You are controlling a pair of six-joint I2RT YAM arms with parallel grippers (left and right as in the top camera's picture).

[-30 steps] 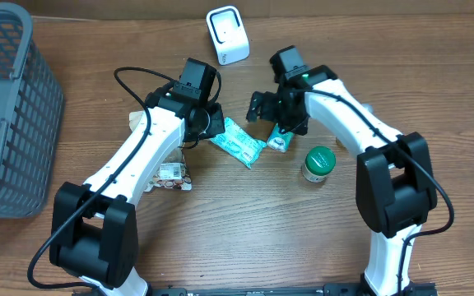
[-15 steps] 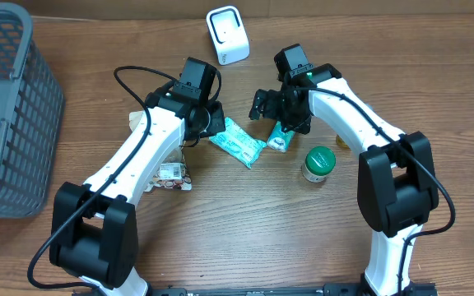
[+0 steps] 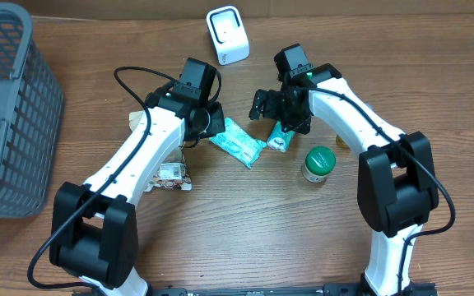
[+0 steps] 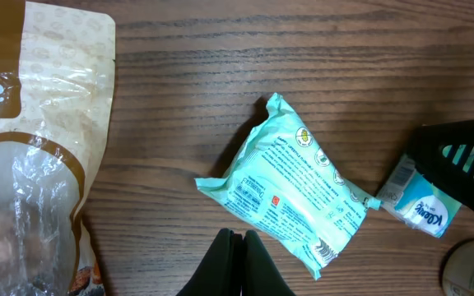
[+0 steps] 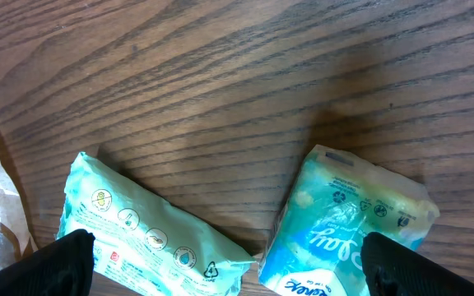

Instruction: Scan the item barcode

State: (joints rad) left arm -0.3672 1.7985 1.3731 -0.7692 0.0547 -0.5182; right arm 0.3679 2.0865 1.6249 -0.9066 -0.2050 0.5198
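Bench (image 3: 262, 238): a wood-grain top that is carrying every item listed here.
Mint-green packet (image 3: 239, 142): is lying flat on the bench between the two wrists. Its printed back panel is facing up and its long axis is running diagonally. Nothing is gripping it.
Left fingers (image 4: 216, 265): are pressing together with nothing between them. They are pointing at the packet's near edge from well above it. They are not touching it.
Right fingers (image 5: 60, 263): are standing spread wide and holding nothing. They are hanging above the bench, with one end of the mint-green packet and the tissue pack showing between them.
Tissue pack (image 3: 279, 140): a small blue-and-white pack that is lying just right of the mint-green packet. The two are meeting corner to corner, touching or very nearly so. In the overhead view it is sitting partly under the right wrist.
Green-lidded jar (image 3: 318, 164): is standing upright near the tissue pack, on the side toward the right arm's base.
White scanner unit (image 3: 227, 34): is sitting at the far edge of the bench, well apart from the packet.
Snack bag (image 3: 171, 177): a clear-and-brown bag that is lying beneath the left arm, to the left of the packet.
Grey mesh basket (image 3: 35, 90): is sitting at the bench's left edge, well apart from everything else.
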